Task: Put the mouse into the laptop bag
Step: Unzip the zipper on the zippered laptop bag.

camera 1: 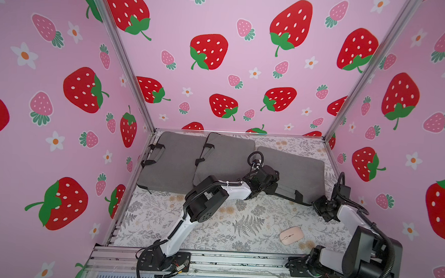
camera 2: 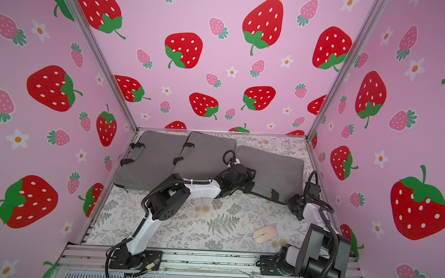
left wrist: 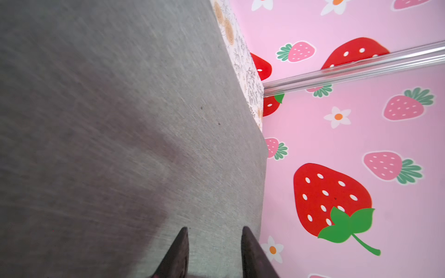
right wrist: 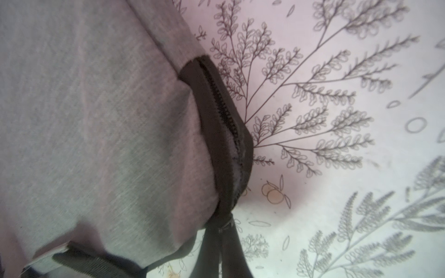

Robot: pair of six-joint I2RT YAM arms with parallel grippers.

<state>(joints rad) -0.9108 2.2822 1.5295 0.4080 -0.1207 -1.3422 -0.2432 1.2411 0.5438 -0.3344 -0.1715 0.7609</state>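
The mouse (camera 1: 291, 235) is lying at the front right of the bench (camera 1: 154, 219), well apart from the laptop bag (camera 1: 295, 169). The right gripper (right wrist: 220, 228) is clenching the bag's zip (right wrist: 224, 108) at its corner. The left gripper (left wrist: 214, 228) is hovering released over the bag.

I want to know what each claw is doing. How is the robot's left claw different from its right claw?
The left gripper is open, its fingers apart over the grey laptop bag; the right gripper is shut. The left gripper holds nothing; the right gripper pinches the end of the bag's black zipper. Both are at the same bag, and neither is at the pink mouse.
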